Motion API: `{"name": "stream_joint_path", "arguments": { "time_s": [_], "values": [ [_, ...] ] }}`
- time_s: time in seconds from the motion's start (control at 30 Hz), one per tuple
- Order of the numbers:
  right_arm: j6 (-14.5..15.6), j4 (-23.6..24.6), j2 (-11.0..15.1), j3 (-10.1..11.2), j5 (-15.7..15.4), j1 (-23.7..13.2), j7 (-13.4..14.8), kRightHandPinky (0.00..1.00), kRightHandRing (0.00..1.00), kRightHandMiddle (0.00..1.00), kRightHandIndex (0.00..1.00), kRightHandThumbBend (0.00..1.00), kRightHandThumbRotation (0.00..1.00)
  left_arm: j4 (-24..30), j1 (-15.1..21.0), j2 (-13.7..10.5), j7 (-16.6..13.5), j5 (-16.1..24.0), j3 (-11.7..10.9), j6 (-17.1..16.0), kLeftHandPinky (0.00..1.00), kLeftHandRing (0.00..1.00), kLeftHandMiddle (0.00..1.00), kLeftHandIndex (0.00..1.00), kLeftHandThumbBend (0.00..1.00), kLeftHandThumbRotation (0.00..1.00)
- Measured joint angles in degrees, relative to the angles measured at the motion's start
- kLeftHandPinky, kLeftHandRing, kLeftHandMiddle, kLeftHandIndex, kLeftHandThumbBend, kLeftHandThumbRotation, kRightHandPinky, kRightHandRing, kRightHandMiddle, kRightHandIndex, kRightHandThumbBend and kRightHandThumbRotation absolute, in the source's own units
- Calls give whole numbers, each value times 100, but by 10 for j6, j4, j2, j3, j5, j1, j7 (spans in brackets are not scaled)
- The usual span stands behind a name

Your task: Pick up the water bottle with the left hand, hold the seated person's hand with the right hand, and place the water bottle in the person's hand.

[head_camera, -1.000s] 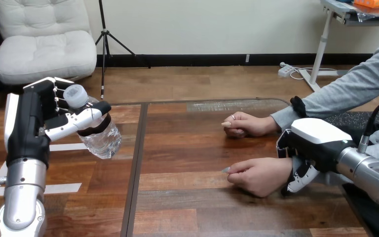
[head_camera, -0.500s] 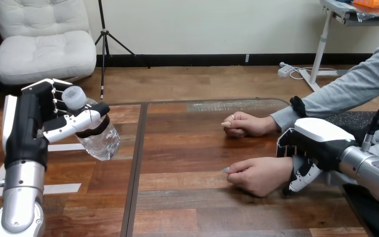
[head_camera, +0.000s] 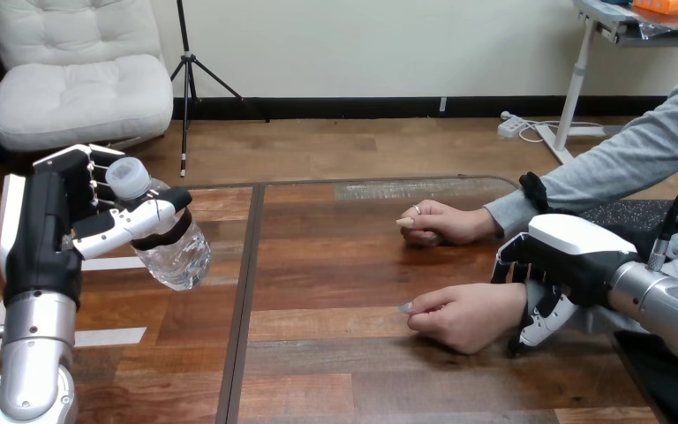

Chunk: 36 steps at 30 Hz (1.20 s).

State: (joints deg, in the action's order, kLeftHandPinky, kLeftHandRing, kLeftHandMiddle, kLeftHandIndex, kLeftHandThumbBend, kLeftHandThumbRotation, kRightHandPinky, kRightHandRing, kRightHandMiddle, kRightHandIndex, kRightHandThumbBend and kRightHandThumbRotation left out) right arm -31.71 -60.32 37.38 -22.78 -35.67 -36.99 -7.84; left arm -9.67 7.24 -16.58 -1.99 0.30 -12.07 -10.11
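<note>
At the bench's [head_camera: 335, 283] left side, the left robot hand [head_camera: 48, 221] holds the bottle [head_camera: 177, 256] up in the air, clear of the wood. The bottle is tilted. Its long axis runs from upper left to lower right, with the white cap [head_camera: 128, 177] pointing up and to the left, toward the robot hand, and the base pointing down and to the right, toward the middle of the bench. The thumb [head_camera: 137, 221] is curled across the front of the bottle just below the neck, and the fingers wrap round behind. The neck and the far side of the bottle are hidden by that grip, and the clear body makes any contents hard to make out.

At the right, the right robot hand [head_camera: 565, 256] sits over the wrist [head_camera: 510, 305] of the person's near hand [head_camera: 463, 314]. Its fingers bend down on the far side and its thumb on the near side, opening round the wrist, which is mostly covered. The near hand rests on the bench, loosely closed, knuckles up, so its palm is hidden. The person's far hand [head_camera: 441, 221] lies on the bench beyond it, apart from both robot hands. The bottle is well apart from both of the person's hands.
</note>
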Motion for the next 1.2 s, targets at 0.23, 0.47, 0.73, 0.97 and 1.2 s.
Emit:
{"name": "stream_joint_path", "arguments": {
  "time_s": [0.23,0.47,0.73,0.97,1.2],
  "values": [
    [3,1,0,3,0,0,-15,50,54,58,60,94,10,0,-1,0,0,0,0,0,32,37,40,40,74,0],
    [5,1,0,3,-1,-2,-26,52,56,60,61,96,13,0,-1,0,0,0,0,0,32,37,40,40,74,0],
    [9,1,1,3,-5,-4,-33,54,58,61,62,98,16,0,-1,0,2,0,0,0,32,37,40,40,74,0],
    [12,1,1,3,-5,-4,-44,55,59,63,64,98,17,0,-1,0,2,0,-1,0,32,37,40,40,74,0],
    [17,1,1,3,-5,-4,-55,56,61,64,65,98,16,0,-1,0,2,0,-1,0,32,37,40,40,74,0]
  ]
}}
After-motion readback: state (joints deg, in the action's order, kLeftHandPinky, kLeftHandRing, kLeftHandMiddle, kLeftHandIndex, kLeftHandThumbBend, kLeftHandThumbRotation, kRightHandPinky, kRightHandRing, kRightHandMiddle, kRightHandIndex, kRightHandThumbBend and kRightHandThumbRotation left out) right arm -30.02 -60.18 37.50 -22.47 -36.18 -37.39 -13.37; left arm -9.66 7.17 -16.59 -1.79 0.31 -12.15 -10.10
